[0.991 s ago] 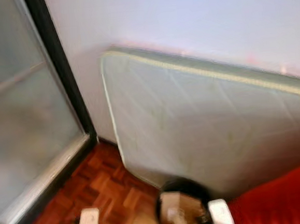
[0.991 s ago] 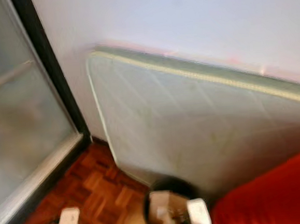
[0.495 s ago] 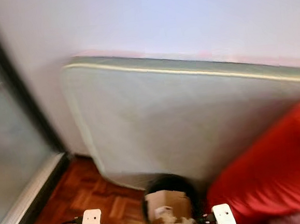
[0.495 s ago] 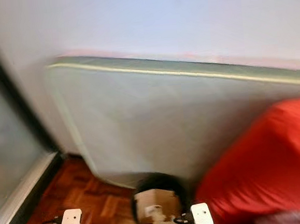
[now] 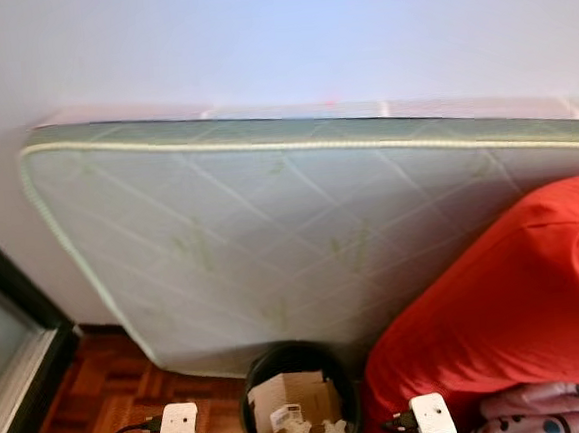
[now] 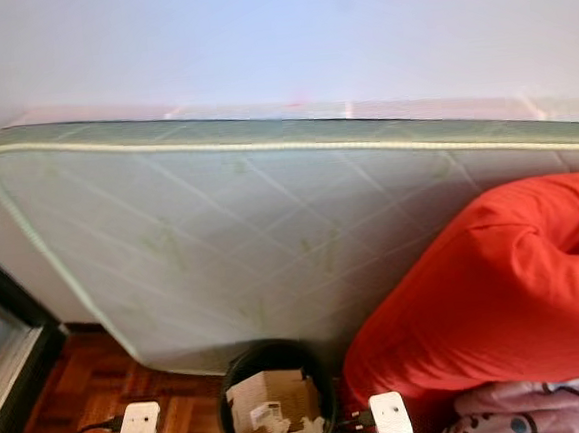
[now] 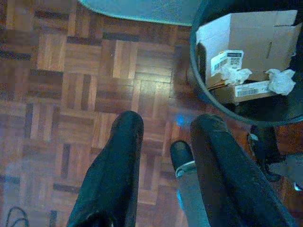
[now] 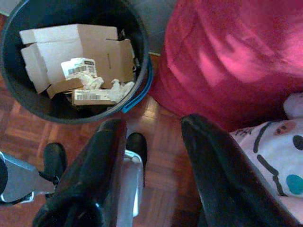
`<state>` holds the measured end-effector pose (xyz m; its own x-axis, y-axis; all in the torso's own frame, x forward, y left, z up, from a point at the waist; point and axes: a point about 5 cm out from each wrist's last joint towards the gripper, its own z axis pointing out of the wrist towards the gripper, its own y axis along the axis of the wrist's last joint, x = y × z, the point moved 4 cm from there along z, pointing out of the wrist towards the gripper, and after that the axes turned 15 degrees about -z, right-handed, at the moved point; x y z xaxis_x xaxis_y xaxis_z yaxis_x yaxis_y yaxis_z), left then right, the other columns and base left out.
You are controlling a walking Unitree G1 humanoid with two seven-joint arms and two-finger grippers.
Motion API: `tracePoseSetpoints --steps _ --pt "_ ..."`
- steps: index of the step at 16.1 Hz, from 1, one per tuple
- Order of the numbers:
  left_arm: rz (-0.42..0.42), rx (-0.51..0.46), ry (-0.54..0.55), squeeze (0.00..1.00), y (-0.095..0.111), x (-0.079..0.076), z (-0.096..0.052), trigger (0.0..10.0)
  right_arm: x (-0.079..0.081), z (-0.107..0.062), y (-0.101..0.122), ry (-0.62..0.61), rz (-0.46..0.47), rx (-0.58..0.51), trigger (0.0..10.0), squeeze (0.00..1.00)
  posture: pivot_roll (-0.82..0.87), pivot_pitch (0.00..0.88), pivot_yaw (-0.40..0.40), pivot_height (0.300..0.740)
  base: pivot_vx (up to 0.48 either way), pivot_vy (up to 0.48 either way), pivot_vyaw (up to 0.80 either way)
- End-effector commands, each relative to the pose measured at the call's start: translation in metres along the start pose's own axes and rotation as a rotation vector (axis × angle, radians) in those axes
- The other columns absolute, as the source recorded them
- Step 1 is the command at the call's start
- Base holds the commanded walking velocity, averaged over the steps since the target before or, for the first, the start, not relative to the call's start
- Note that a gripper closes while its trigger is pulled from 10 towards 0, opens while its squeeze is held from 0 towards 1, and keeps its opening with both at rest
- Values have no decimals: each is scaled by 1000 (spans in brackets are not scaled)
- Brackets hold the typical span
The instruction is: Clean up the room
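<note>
We face a pale green quilted mattress (image 5: 271, 238) standing on its long edge against the white wall (image 5: 275, 37), well ahead of both our grippers. Ahead of our right gripper (image 8: 151, 142) and to its right bulges a large red fabric beanbag (image 5: 507, 300), leaning against the mattress. Close by the right gripper, on the side away from our left arm, lies a white and pink printed cloth (image 8: 279, 151) with cartoon faces, touching the beanbag's foot. Just ahead of the right gripper stands a round black waste bin (image 8: 142, 52) on the brown parquet floor (image 7: 71, 80); it holds flattened brown cardboard boxes (image 8: 90, 52) and crumpled white paper scraps (image 8: 92, 82). Our right gripper's black fingers (image 8: 104, 161) are spread apart, holding nothing. Our left gripper (image 7: 165, 137) hangs above bare parquet, the bin ahead of it toward our right arm, its fingers (image 7: 125, 142) likewise spread and empty.
</note>
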<state>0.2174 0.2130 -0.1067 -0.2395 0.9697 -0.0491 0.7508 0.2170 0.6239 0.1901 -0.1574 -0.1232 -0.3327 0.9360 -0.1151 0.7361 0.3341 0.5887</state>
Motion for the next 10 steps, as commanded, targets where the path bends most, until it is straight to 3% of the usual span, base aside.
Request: tracePoseSetpoints --steps 1,10 --pt "11 6 -3 0 -2 1 0 10000 0 -1 -4 -3 14 17 10000 0 -30 0 -20 740 0 0 -788" --pt "15 4 -5 0 -1 0 0 10000 -1 -1 -4 -2 12 20 10000 0 -29 0 -21 740 0 0 -781"
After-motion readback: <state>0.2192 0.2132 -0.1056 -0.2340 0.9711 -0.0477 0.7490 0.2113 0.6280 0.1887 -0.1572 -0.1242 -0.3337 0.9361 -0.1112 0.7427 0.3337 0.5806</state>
